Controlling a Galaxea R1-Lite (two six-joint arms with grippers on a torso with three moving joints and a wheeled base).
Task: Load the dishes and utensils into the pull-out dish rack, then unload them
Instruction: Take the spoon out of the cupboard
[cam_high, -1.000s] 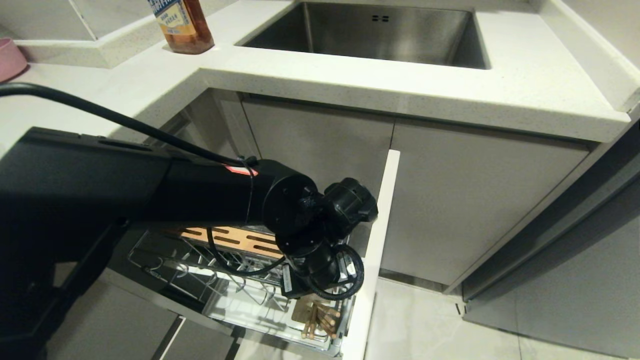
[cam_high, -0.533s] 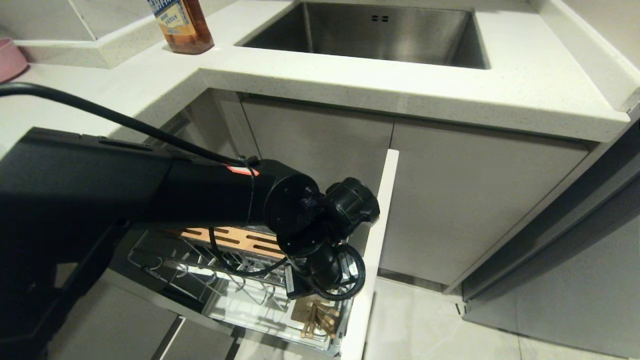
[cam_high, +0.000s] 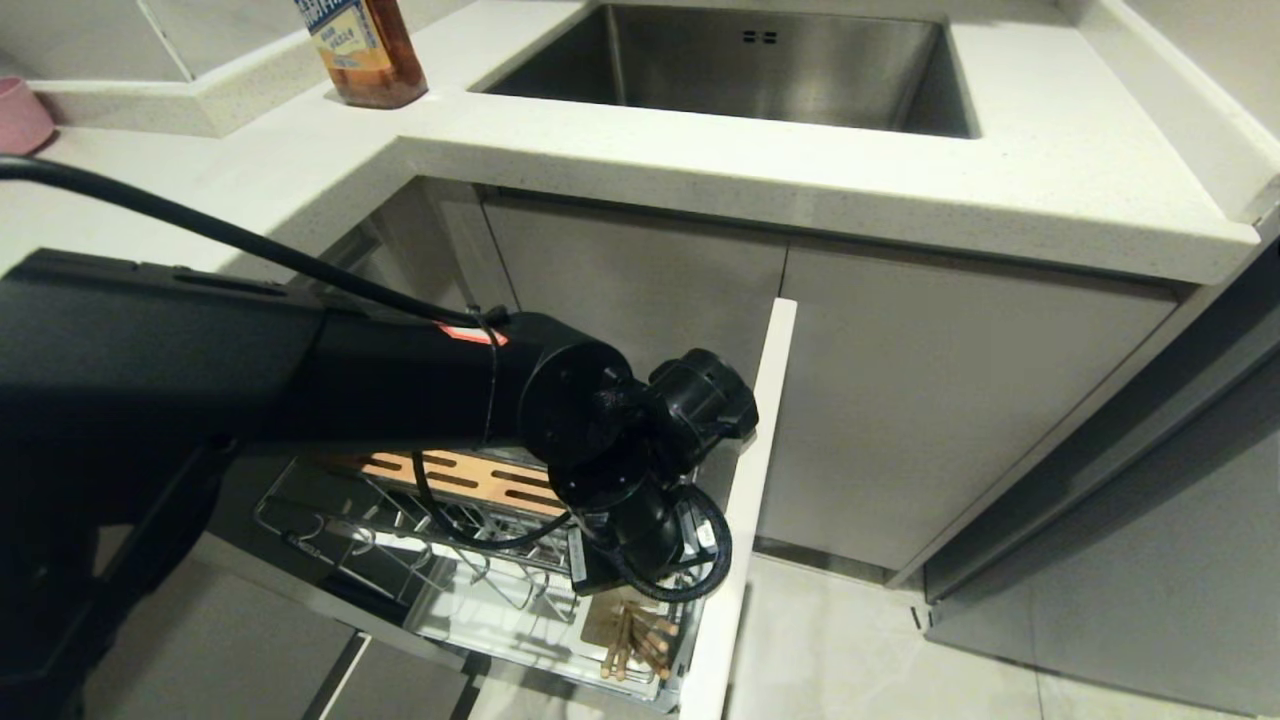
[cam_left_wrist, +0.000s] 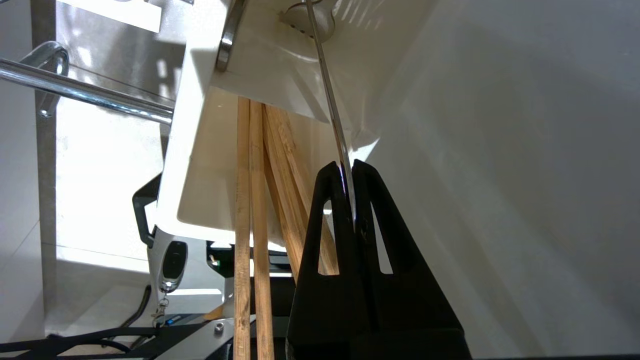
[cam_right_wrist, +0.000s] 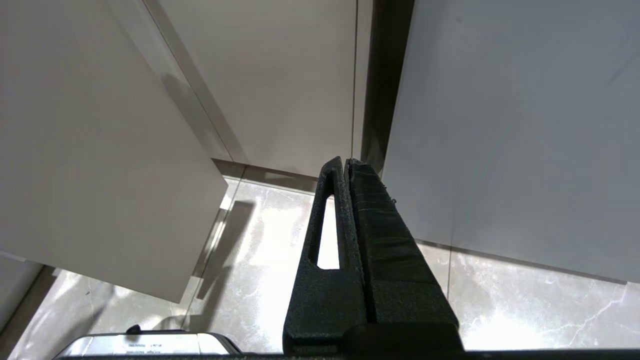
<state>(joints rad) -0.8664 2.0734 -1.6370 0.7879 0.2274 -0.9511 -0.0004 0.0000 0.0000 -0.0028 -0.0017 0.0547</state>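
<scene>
We've got the left gripper (cam_left_wrist: 348, 172) clamped on the spoon (cam_left_wrist: 327, 95) handle in the utensil holder (cam_left_wrist: 260, 75), chopsticks (cam_left_wrist: 250, 200) at 9 o'clock; unloading step, next calls for a straight lift. Right gripper (cam_right_wrist: 346, 167) closed, empty.

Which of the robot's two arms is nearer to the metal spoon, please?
The left. Its tool is shut on the spoon handle in the white utensil holder, beside the chopsticks. The right tool hangs shut over the floor, with no spoon in its view.

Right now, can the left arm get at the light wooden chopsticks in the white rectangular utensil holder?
Probably not yet: the left gripper is shut on the thin shiny metal spoon handle. The chopsticks stand right beside it in the holder, otherwise unobstructed.
</scene>
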